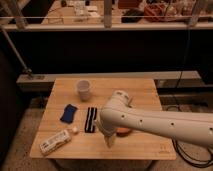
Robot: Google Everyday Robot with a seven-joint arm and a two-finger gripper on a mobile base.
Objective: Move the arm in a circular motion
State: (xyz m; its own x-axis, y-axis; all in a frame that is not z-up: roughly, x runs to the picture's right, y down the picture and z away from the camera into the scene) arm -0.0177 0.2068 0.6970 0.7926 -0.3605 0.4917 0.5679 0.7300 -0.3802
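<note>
gripper [109, 140]: pale tapered tip pointing down over the front of the wooden table [130, 87], just beside a dark striped bar [90, 120]; whether it is apart or together cannot be told.
arm [150, 122]: reaches in from the right, its bulbous joint over the table's middle, hiding most of an orange bowl [124, 132].
step in hand: likely mid-sweep of the circle.
next move: calls for a smooth arc, clear of the cup [83, 90], blue cloth [69, 113] and white packet [55, 141].

White arm [150, 122] stretched leftward, jaws pointing down over table [135, 90]
</note>
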